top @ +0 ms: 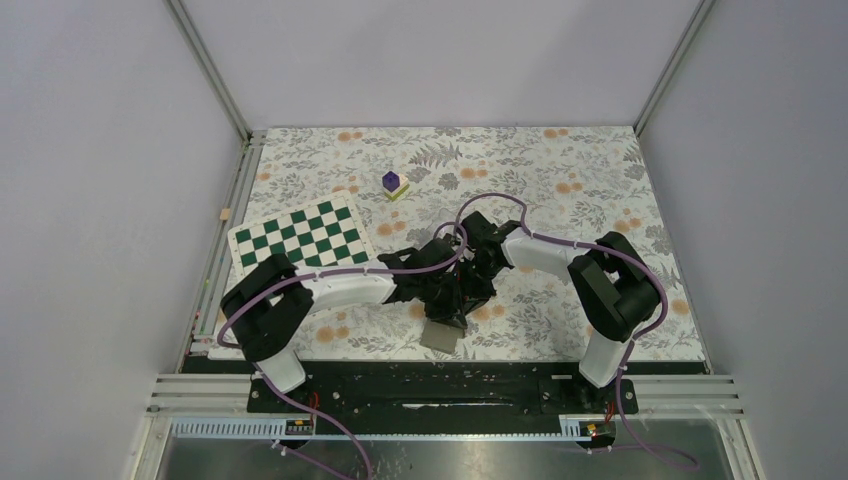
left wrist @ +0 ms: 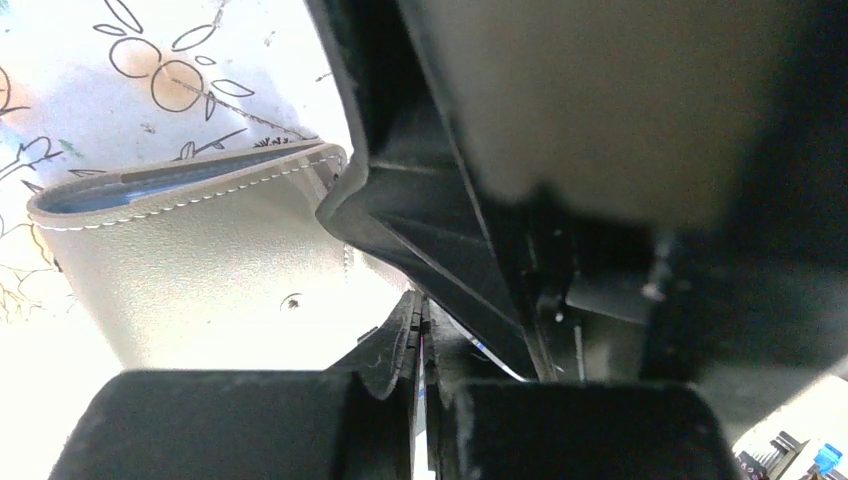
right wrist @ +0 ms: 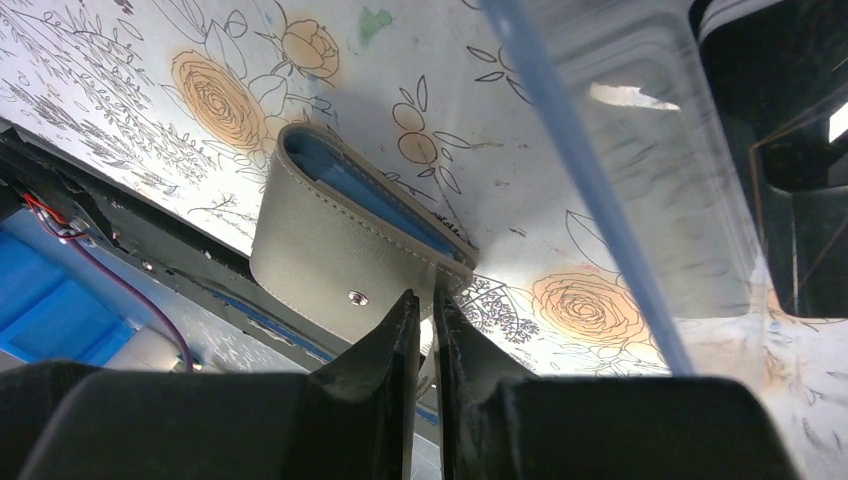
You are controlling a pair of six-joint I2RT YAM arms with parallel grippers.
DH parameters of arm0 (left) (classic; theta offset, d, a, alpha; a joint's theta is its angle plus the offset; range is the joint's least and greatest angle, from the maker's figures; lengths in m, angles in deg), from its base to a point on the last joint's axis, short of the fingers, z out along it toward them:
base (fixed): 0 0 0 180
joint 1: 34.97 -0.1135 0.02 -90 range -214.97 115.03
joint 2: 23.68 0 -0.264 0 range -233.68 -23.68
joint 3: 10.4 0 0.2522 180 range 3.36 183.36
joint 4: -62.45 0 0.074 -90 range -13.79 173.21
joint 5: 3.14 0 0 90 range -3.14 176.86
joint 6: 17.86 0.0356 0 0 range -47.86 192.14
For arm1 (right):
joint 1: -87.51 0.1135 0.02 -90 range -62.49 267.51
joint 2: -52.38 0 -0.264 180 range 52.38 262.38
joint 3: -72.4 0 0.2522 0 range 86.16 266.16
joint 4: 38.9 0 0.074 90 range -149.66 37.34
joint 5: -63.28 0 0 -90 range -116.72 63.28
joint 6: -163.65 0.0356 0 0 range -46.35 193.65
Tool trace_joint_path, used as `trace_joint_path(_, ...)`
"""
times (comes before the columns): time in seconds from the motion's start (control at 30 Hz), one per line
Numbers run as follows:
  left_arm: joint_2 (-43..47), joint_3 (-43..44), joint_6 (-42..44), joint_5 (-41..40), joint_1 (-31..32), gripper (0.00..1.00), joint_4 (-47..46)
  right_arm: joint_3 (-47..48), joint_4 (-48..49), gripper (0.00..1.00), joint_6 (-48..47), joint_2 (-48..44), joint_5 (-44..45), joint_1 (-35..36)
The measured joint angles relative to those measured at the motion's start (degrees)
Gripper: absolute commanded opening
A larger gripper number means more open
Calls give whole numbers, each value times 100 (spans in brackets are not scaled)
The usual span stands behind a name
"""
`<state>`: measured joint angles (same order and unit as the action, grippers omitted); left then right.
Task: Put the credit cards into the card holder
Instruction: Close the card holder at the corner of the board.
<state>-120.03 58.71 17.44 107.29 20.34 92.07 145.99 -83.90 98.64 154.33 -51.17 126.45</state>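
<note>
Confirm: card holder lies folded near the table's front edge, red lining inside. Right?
The lining is wrong: the card holder is pale blue inside, not red, as the right wrist view shows. It does lie folded near the table's front edge.

Reaching inward with both arms, wrists pitched down, tips nearly meeting. Clamped fully closed at left gripper [left wrist: 420, 325]. Pinching card holder [right wrist: 330, 250] corner with right gripper [right wrist: 427, 305], fingers barely apart.
</note>
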Motion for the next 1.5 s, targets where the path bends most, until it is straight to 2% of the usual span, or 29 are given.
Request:
trace_joint_path(0.4, 507, -487, -20, -216, -111, 0, -85, 0, 72, 17, 13, 22, -31, 44)
trace_joint_path(0.83, 610, -658, 37, -444, -341, 0, 101, 0, 70, 16, 9, 24, -26, 44)
trace_joint_path(0.87, 619, -688, 44, -435, -361, 2, 70, 0, 70, 16, 9, 24, -26, 44)
trace_joint_path(1.0, 669, -938, 24, -249, -444, 29, -337, 0, 70, 16, 9, 24, -26, 46)
trace_joint_path(1.07, 719, -1047, -31, -133, -459, 33, -581, 0, 70, 16, 9, 24, -26, 46)
trace_joint_path(1.27, 866, -1211, -219, 162, -457, 30, -1397, 0, 72, 17, 7, 28, -26, 44)
trace_joint_path(1.5, 693, -1209, -313, 323, -358, 20, -1683, 0, 72, 16, 7, 33, -26, 46)
